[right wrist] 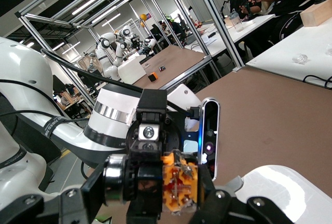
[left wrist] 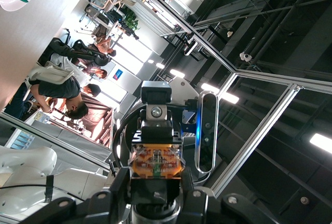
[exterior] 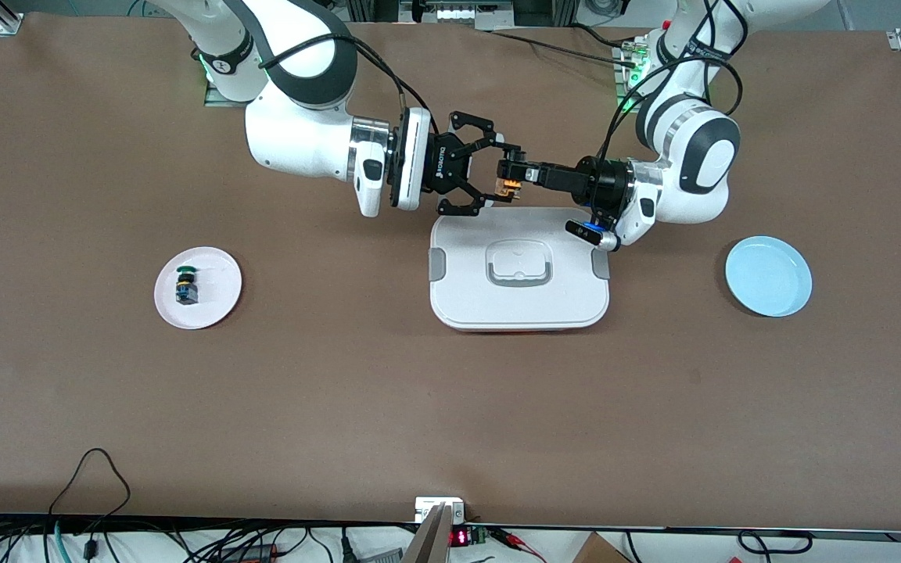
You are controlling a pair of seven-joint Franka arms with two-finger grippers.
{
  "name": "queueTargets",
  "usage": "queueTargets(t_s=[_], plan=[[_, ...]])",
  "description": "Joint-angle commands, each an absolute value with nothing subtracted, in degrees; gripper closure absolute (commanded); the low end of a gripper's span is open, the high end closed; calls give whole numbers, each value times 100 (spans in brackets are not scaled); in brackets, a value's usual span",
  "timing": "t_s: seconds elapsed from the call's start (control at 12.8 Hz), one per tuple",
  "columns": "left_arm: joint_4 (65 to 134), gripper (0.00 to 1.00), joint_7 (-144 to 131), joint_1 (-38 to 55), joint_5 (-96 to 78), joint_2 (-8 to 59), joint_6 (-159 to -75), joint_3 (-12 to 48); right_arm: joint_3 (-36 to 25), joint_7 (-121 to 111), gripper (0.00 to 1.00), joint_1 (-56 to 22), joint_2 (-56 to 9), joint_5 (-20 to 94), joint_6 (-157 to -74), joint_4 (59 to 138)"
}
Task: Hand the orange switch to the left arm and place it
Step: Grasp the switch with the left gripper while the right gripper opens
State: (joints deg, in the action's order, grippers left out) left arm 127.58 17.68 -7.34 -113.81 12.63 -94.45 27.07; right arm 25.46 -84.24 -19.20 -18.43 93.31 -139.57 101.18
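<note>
The orange switch (exterior: 507, 187) hangs in the air over the edge of the white box (exterior: 462, 301) nearest the robots' bases, gripped from both ends. My right gripper (exterior: 498, 176) reaches in from the right arm's end and is shut on it. My left gripper (exterior: 511, 181) comes from the left arm's end and is also shut on it. The left wrist view looks onto the orange terminal face of the switch (left wrist: 155, 161) between the left gripper (left wrist: 155, 176) and its dark fingers. In the right wrist view the switch (right wrist: 181, 182) lies sideways in the right gripper (right wrist: 155, 189), dark cap beside the orange body.
A white plate (exterior: 216, 305) toward the right arm's end carries a green-capped switch (exterior: 185, 284). An empty light-blue plate (exterior: 768, 275) lies toward the left arm's end. The box's grey handle (exterior: 518, 266) sits at its centre, below both grippers in the front view.
</note>
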Motion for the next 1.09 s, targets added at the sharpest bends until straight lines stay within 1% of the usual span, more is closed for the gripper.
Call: queueTargets(t_s=[0.0,0.16,0.31,0.55,0.63,0.78,0.86,0.94,1.02], plan=[[12604,71,1661,-686,-11453,1345,-9492,2725,2540,-8561,67,-1960,-1872,9483,-13992,10011],[12560,71,1635,-721,-11408,1345,-9492,2716,2531,-8569,37,-1951,-1872,9466,-13992,10011],[12551,71,1626,-738,-11399,1345,-9492,2716,2514,-8561,0,-1907,-1855,9466,-13975,10011],[12490,70,1635,-782,-11190,1345,-9466,2681,2505,-8508,0,-1785,-1802,9475,-13966,10011],[12394,70,1635,-852,-10945,1345,-9475,2672,2505,-8586,0,-1662,-1750,9431,-13966,10046],[12148,70,1617,-1176,-10121,1354,-9475,2672,2505,-8753,0,-1180,-1487,9335,-13940,10282],[11972,70,1626,-1300,-9603,1397,-9466,2672,2505,-8763,0,-934,-1355,9160,-13783,10449],[11736,70,1626,-1405,-8997,1519,-9466,2663,2461,-8763,0,-671,-1336,8923,-13398,10563],[11507,70,1626,-1554,-8356,1573,-9466,2672,2139,-8763,0,-624,-1327,8712,-13047,10625]])
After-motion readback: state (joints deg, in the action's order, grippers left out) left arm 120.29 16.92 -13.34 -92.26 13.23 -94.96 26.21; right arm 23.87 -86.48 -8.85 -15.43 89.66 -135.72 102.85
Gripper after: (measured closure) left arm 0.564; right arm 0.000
